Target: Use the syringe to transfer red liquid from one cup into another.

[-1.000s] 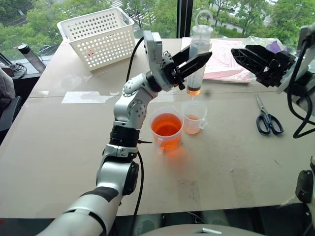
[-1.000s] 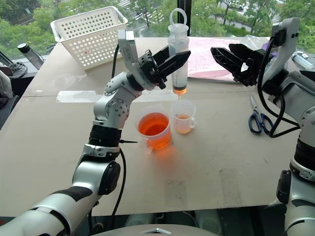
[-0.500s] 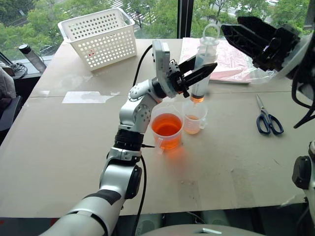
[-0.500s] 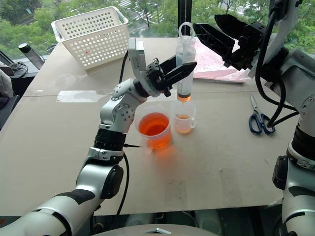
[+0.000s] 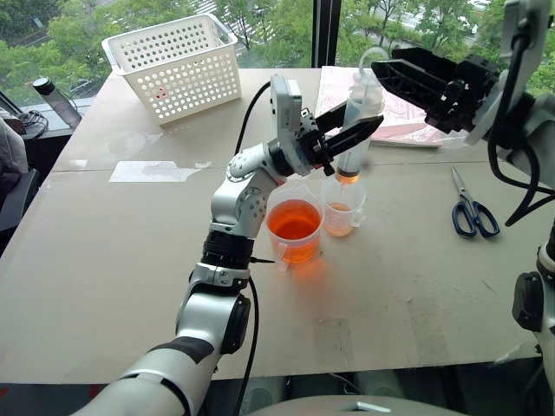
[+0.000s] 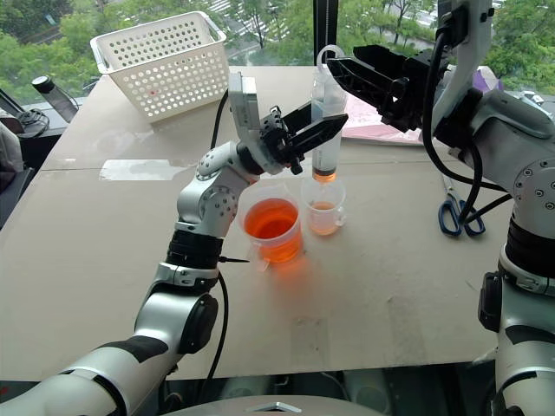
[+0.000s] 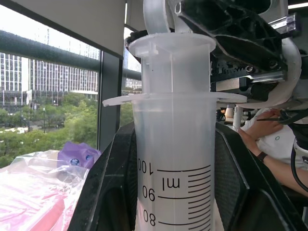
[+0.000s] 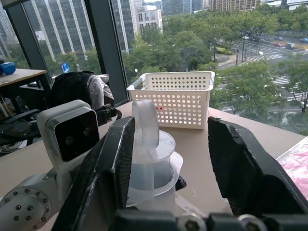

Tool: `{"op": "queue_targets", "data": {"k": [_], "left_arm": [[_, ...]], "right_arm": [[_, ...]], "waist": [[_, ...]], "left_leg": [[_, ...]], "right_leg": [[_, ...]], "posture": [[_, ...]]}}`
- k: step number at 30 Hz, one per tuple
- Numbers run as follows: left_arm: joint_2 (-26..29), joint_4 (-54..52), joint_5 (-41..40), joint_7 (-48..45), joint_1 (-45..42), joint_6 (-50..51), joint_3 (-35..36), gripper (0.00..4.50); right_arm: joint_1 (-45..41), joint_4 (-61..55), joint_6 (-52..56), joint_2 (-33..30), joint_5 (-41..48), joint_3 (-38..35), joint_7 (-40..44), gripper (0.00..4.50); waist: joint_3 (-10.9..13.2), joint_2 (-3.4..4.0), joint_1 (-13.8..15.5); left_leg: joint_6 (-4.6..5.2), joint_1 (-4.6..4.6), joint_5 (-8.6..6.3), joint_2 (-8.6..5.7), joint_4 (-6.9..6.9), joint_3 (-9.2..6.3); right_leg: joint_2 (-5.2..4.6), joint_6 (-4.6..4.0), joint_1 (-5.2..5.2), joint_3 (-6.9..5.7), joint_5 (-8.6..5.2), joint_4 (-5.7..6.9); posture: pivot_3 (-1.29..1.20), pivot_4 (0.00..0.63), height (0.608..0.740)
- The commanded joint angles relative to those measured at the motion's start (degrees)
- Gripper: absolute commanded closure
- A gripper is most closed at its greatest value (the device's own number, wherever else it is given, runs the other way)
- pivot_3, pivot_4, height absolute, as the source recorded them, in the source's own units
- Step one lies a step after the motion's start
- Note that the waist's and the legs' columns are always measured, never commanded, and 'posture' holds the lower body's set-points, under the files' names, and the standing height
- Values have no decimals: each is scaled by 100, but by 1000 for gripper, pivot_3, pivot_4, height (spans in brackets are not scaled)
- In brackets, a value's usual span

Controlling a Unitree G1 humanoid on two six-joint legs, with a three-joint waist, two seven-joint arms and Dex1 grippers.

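Step in hand: emptying the syringe (image 5: 351, 139) into the smaller cup (image 5: 343, 208); I judge the press on the plunger (image 8: 145, 126) is just about to start
Doing it well: I should push the plunger straight down its own line and slowly, so the nozzle stays over the smaller cup and nothing splashes into the handled beaker (image 5: 293, 230) just beside it
Left gripper (image 5: 347, 134): clamped tight on the barrel, holding it upright, orange-tinted tip just above the smaller cup's rim
Right gripper (image 6: 347, 68): fingers partly apart around the plunger ring; whether they press it yet I cannot tell
Arm pose: left forearm rises from the table edge, wrist angled right; right arm reaches in high from the right, fingers pointing left
Red liquid (image 5: 293, 224): mostly in the handled beaker, a little in the smaller cup
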Motion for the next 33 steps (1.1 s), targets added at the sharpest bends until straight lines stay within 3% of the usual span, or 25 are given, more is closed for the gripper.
{"op": "queue_targets", "data": {"k": [1,3,33], "left_arm": [[-48,-254,-13,17,-40,-131,-10,3069],[-48,-239,20,5,-49,-169,-19,3069],[-245,183,131,197,-375,-624,200,3069]], "right_arm": [[-142,-78,47,-26,87,-103,-7,3821],[-151,-64,68,-24,87,-102,-9,4455],[188,-317,966,-295,122,188,-65,4455]], "waist": [[0,0,-1],[0,0,0],[0,0,-1]], "left_leg": [[0,0,0,0,0,0],[0,0,0,0,0,0],[0,0,0,0,1,0]], "right_leg": [[0,0,0,0,0,0],[0,0,0,0,0,0],[0,0,0,0,0,1]], "posture": [[0,150,740],[0,150,740],[0,150,740]]}}
